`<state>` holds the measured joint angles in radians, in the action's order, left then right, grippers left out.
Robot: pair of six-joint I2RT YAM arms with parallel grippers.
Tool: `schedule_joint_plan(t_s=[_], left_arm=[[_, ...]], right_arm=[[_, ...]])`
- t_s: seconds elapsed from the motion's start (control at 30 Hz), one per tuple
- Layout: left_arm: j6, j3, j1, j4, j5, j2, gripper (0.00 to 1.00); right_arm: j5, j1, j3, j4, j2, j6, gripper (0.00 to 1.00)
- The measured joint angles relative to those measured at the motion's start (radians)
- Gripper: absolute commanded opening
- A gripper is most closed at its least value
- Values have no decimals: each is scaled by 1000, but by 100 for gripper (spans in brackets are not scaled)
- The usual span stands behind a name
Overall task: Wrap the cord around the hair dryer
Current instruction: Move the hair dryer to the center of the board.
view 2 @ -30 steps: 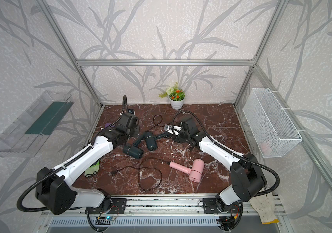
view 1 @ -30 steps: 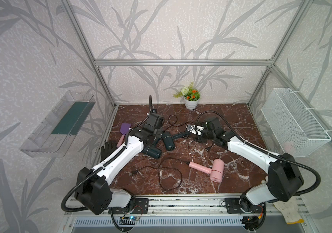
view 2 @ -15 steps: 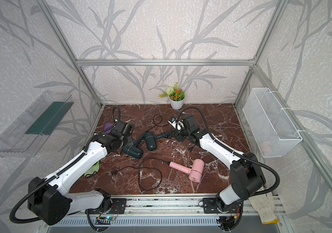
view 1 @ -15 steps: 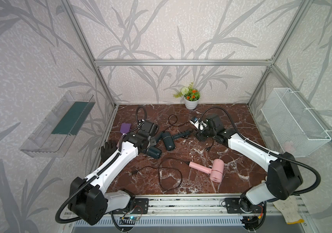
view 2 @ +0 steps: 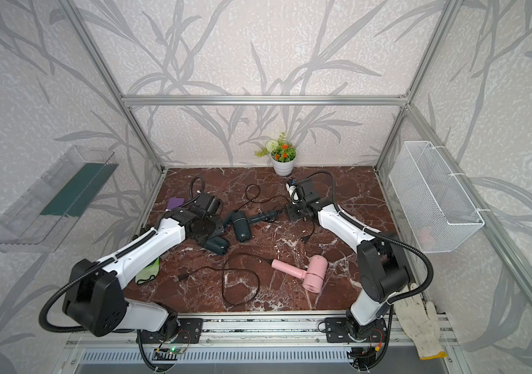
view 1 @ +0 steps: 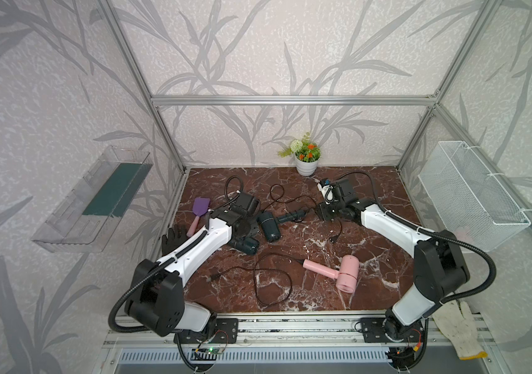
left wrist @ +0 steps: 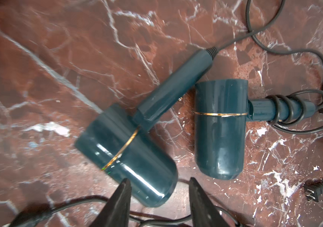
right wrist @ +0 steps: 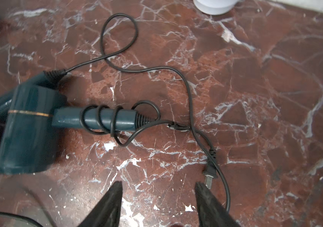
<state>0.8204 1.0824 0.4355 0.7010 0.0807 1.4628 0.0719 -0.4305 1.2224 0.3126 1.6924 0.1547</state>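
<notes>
Two dark teal hair dryers lie side by side left of centre. The middle hair dryer (view 1: 269, 225) (left wrist: 220, 127) (right wrist: 29, 127) has its black cord (right wrist: 101, 119) coiled a few turns round the handle, with the plug (right wrist: 208, 175) loose on the marble. The other teal dryer (view 1: 245, 244) (left wrist: 129, 155) has an unwound cord (left wrist: 255, 33) trailing from its handle. My left gripper (left wrist: 158, 188) hovers open over that dryer's barrel end. At the wrapped handle's far end, my right gripper (right wrist: 157, 186) is open over bare marble, beside the plug.
A pink hair dryer (view 1: 342, 275) with a looped black cord (view 1: 271, 285) lies near the front. A purple spatula (view 1: 200, 207) and black glove (view 1: 174, 236) sit at the left edge. A flower pot (view 1: 306, 162) stands at the back, a wire basket (view 1: 471, 200) hangs on the right wall.
My left gripper has opened and drawn back toward the front, over the nearer teal dryer. The right gripper's jaws have narrowed a little, with little movement of the arm.
</notes>
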Motion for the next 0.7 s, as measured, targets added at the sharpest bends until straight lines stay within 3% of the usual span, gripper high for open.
schedule_joint_plan(t_s=[0.37,0.7], left_arm=[[12,144,10,-46,-71,227,53],[49,186,9,-87,-134,328,59]], right_arm=[[113,42,232,64,289,276,59],[173,43,228,65,319,388,59]])
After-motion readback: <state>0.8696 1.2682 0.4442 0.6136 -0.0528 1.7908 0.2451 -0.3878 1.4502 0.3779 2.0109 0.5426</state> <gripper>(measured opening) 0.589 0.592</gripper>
